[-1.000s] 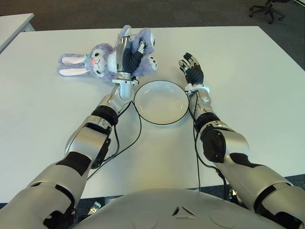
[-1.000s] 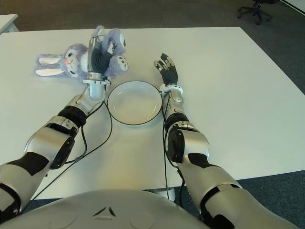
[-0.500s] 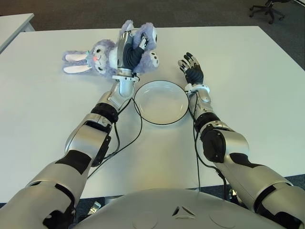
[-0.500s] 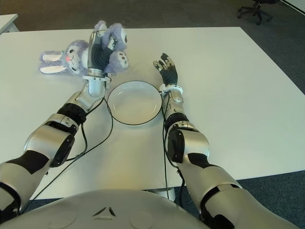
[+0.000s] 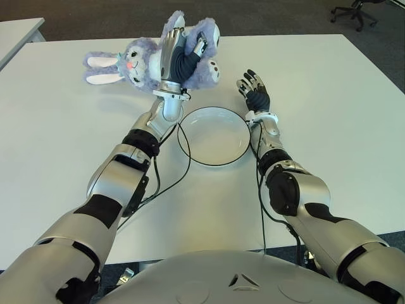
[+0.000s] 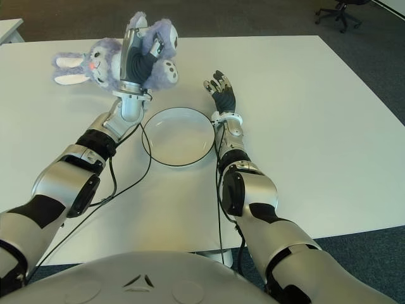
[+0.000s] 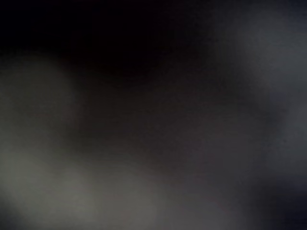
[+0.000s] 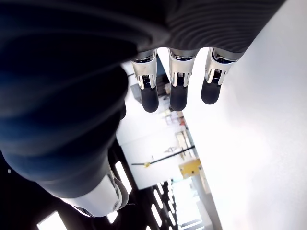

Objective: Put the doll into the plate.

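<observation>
A purple plush bunny doll [image 5: 136,63] with white ears and a pink nose hangs in the air behind and to the left of the white plate [image 5: 215,156]. My left hand [image 5: 179,56] is shut on the doll's body, with its fingers wrapped around the plush. The left wrist view is dark and shows nothing clear. Just above the table right of the plate is my right hand [image 5: 254,92], its fingers [image 8: 176,91] straight and spread, holding nothing.
The white table [image 5: 329,95] runs wide on every side of the plate. Black cables [image 5: 180,174] trail along both forearms near the plate's front rim. A second table corner [image 5: 19,28] shows at far left and an office chair [image 5: 357,11] at far right.
My left hand has lifted the doll off the table and carried it a little to the right, toward the plate. The right hand has not moved.
</observation>
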`<action>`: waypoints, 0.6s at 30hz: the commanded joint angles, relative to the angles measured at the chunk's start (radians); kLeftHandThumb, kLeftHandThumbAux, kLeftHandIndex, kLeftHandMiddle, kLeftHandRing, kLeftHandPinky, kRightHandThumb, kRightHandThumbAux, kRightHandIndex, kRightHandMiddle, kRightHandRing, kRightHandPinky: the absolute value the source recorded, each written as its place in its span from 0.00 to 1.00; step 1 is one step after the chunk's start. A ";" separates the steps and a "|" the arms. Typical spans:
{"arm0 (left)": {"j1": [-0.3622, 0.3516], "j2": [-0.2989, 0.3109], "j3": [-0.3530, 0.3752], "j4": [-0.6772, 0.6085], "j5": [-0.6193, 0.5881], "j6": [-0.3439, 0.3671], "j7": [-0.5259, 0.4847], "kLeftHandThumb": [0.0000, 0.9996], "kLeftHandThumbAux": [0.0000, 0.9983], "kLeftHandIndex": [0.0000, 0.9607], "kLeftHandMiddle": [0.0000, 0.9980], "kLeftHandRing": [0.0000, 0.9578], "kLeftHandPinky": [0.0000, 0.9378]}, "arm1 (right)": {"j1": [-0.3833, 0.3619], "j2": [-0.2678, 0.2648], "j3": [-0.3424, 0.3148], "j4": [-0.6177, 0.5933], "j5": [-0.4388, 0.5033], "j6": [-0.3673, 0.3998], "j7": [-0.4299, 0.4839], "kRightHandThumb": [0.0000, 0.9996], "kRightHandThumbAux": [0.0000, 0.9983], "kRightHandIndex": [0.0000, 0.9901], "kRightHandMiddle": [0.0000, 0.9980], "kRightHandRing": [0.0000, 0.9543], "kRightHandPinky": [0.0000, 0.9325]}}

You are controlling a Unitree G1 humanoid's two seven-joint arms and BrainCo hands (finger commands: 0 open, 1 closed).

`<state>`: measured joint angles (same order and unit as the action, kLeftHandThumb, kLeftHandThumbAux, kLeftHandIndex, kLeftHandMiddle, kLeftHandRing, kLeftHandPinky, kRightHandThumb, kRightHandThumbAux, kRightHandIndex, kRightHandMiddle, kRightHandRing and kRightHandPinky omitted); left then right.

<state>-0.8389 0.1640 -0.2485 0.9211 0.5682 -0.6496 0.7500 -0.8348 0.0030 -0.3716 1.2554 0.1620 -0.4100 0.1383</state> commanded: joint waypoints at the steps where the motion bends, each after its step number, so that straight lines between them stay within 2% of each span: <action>1: -0.007 0.001 -0.010 -0.041 0.030 0.043 0.013 0.84 0.63 0.84 0.89 0.92 0.92 | 0.097 0.026 -0.009 0.066 0.008 0.053 -0.014 0.42 0.85 0.14 0.10 0.08 0.08; 5: -0.002 0.003 -0.018 -0.085 0.048 0.077 0.009 0.84 0.63 0.83 0.88 0.91 0.91 | 0.096 0.028 -0.011 0.066 0.010 0.053 -0.014 0.42 0.85 0.14 0.10 0.08 0.08; 14: 0.021 -0.005 -0.025 -0.165 0.047 0.100 -0.027 0.84 0.63 0.83 0.88 0.90 0.90 | 0.094 0.030 -0.011 0.067 0.010 0.055 -0.013 0.42 0.85 0.13 0.10 0.08 0.08; 18: 0.050 -0.017 -0.028 -0.224 0.037 0.109 -0.058 0.85 0.62 0.80 0.83 0.87 0.87 | 0.094 0.030 -0.010 0.067 0.008 0.054 -0.015 0.41 0.84 0.13 0.11 0.08 0.08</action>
<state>-0.8259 0.1553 -0.2619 0.7322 0.6010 -0.5522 0.7235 -0.8365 0.0047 -0.3731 1.2558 0.1625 -0.4099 0.1378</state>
